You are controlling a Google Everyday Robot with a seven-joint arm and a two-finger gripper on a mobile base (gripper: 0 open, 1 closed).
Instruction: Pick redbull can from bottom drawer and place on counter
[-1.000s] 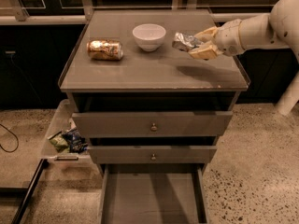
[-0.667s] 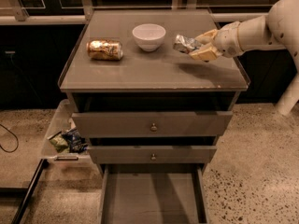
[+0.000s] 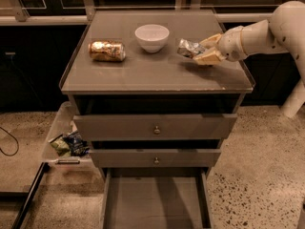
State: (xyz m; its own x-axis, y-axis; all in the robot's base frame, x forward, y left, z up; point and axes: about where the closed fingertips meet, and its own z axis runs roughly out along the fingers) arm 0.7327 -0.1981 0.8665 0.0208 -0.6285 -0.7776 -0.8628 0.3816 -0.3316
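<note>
Redbull can (image 3: 187, 47) is out of the bottom drawer (image 3: 155, 202), which stands open with nothing showing on its floor. The gripper (image 3: 201, 51) holds the can tilted, its jaws clamped on one end, low over the counter (image 3: 143, 73) near the right edge. The lift looks done. Setting it down and letting go are left, I'd say.

The white arm (image 3: 257, 32) reaches in from the right, its forearm sloping gently down and leftward from a bulky elbow at the far right, with a further link dropping away below that. The tool (image 3: 199, 51) sits low over the right side of the table (image 3: 157, 75), pointing left. Its two tan fingers (image 3: 208, 58) seem closed around a can (image 3: 187, 47), though the contact is hard to make out.
</note>
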